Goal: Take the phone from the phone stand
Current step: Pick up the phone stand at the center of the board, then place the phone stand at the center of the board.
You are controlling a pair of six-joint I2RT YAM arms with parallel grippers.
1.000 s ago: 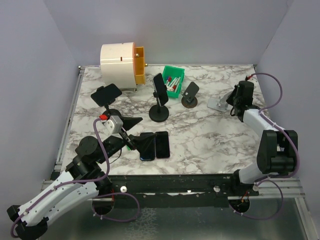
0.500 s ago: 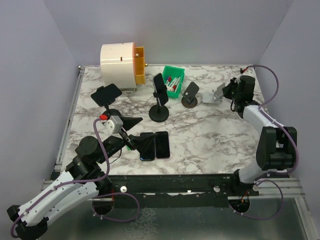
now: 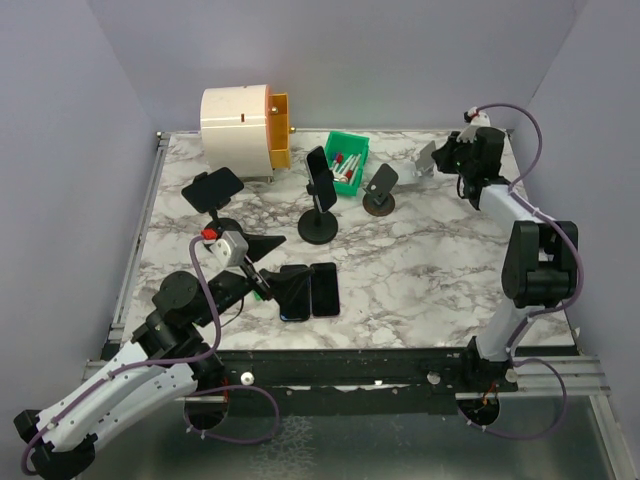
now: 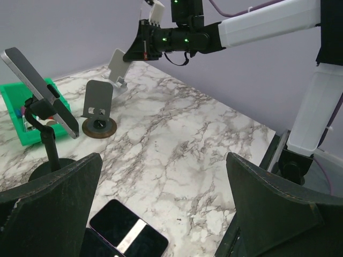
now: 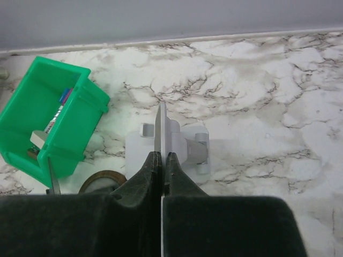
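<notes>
Top external view: marble-pattern table [image 3: 430, 260], lilac walls [image 3: 400, 60]. Green bin [image 3: 349, 136] at back holds small tubes. Phone [image 3: 320, 177] tilted on black stand [image 3: 318, 226], mid-table. Right gripper [image 5: 162, 156] pinched tight on grey stand [image 5: 185, 147]. Left gripper [image 4: 163, 160] spread wide, holding nothing, over two flat phones [image 3: 310, 290].

Your top camera looks down from above and behind the arm bases and takes in the whole marble table [image 3: 420, 270]. Your left wrist view sits low near the table's near edge and faces across to the far right corner. Your right wrist view looks steeply down past the right gripper [image 5: 162, 155], close over the grey stand [image 5: 188, 149]; all three views share that stand and the green bin [image 3: 362, 150].
</notes>
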